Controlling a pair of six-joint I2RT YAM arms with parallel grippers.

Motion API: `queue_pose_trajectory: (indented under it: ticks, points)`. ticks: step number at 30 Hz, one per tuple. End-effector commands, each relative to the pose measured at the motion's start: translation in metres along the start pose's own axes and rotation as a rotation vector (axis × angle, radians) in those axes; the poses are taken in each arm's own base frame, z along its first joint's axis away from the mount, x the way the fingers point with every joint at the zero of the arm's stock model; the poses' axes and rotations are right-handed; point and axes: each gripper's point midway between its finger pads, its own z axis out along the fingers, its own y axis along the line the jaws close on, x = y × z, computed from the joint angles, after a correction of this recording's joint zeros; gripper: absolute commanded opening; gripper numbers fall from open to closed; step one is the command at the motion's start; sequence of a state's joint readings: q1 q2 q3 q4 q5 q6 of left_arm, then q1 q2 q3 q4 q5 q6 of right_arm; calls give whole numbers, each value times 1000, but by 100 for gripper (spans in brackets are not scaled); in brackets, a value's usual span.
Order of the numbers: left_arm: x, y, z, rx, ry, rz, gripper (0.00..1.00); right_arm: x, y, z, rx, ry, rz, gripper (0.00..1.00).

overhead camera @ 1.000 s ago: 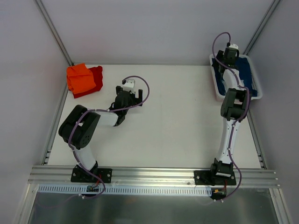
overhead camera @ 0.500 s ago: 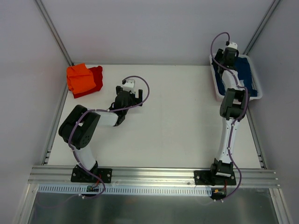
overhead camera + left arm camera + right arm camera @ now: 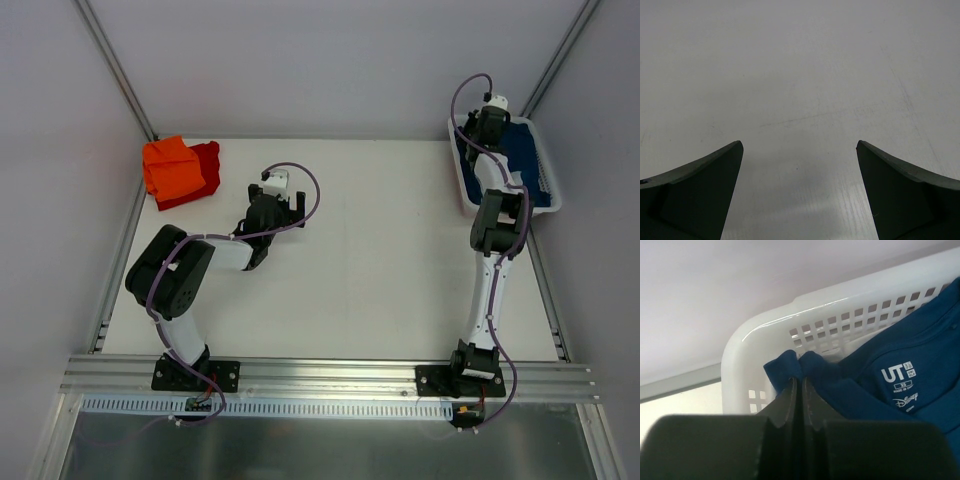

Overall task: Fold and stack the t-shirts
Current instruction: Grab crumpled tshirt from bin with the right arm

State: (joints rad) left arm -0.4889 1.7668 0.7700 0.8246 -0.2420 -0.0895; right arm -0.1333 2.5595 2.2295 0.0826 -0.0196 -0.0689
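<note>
One blue t-shirt (image 3: 865, 400) in the far-right basket (image 3: 755, 350) is pinched by the right gripper (image 3: 800, 382); the left gripper (image 3: 800, 147) is spread wide.

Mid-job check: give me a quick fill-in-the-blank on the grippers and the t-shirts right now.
1. The right gripper is ____ on a fold of the blue t-shirt in the white basket.
2. The left gripper hangs ____ above the table.
3. The orange t-shirt lies ____ top of the red t-shirt.
Missing words: shut; open; on.
</note>
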Motion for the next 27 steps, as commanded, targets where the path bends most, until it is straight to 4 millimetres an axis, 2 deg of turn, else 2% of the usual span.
queue_pose_trajectory:
  ticks: [1, 8, 9, 11, 12, 13, 15, 16, 18, 19, 21, 22, 25, 26, 27]
  points:
    - [-29, -2, 1, 19, -71, -29, 98, -19, 10, 0, -29, -57, 18, 0]
    - [-29, -1, 1, 13, -72, -32, 98, -18, 11, -8, -29, -46, 12, 0]
    - [-29, -1, 1, 11, -69, -31, 98, -29, 14, -14, -34, -60, 10, 0]
    - [-29, -2, 1, 14, -70, -31, 98, -30, 15, -22, -39, -56, 8, 0]
    - [-30, -1, 1, 10, -74, -32, 98, -52, 22, -35, -51, -91, 4, 0]
    - [-29, -1, 1, 8, -72, -34, 98, -49, 22, -41, -52, -80, 0, 0]
    - [-29, -1, 1, 7, -74, -34, 98, -64, 28, -56, -61, -103, -6, 0]
    - [-30, 0, 1, 2, -75, -37, 98, -82, 35, -73, -72, -129, -17, 0]
    - [-30, 0, 0, 2, -76, -37, 98, -101, 44, -92, -86, -158, -29, 0]
    - [-30, 1, 0, 0, -76, -38, 98, -126, 53, -114, -98, -199, -42, 0]
    - [-30, 0, 0, 1, -78, -38, 98, -139, 63, -135, -118, -208, -52, 0]
    - [-30, 1, 0, -2, -77, -39, 98, -163, 70, -158, -129, -252, -57, 0]
    - [-30, 1, 1, -5, -77, -41, 98, -183, 84, -192, -148, -277, -70, 0]
    - [-30, 2, 1, -7, -76, -41, 98, -203, 90, -216, -158, -319, -80, 0]
    - [-30, 1, 1, -5, -76, -39, 98, -205, 97, -227, -168, -323, -91, 0]
